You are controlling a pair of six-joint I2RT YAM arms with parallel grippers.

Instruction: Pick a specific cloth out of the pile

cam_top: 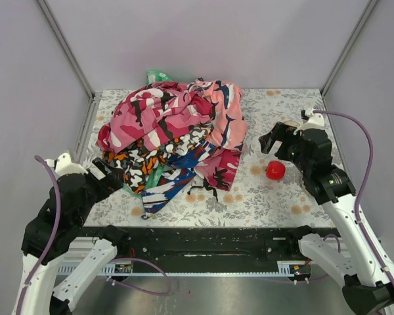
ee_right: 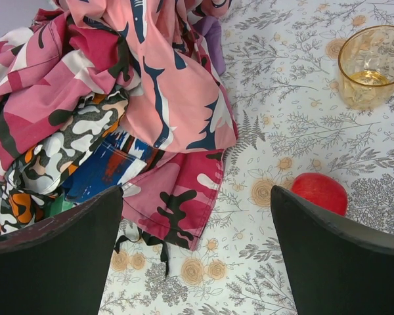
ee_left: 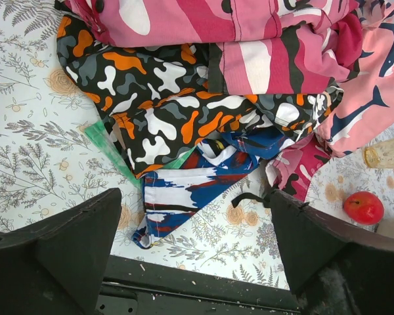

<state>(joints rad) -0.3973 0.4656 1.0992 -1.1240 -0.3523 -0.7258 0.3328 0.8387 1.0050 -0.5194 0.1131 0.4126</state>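
Floral table (cam_top: 282, 197) bore the pile (cam_top: 171, 131); we held left gripper (ee_left: 194, 203) and right gripper (ee_right: 197, 197) spread beside it, because the cloth (ee_right: 213, 42) lay buried, one purple sliver showing.

Soft matt cloth pile (cam_top: 171, 131), clear glossy amber cup (ee_right: 371, 65), smooth shiny red apple (ee_right: 320, 192), matt printed table cover (cam_top: 276, 203)

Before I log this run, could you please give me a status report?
Left gripper, right gripper: jaws open, empty. Lavender-purple soft cloth barely peeking from pile of bright patterned cloths. Salmon dark-marked cloth draped in front.
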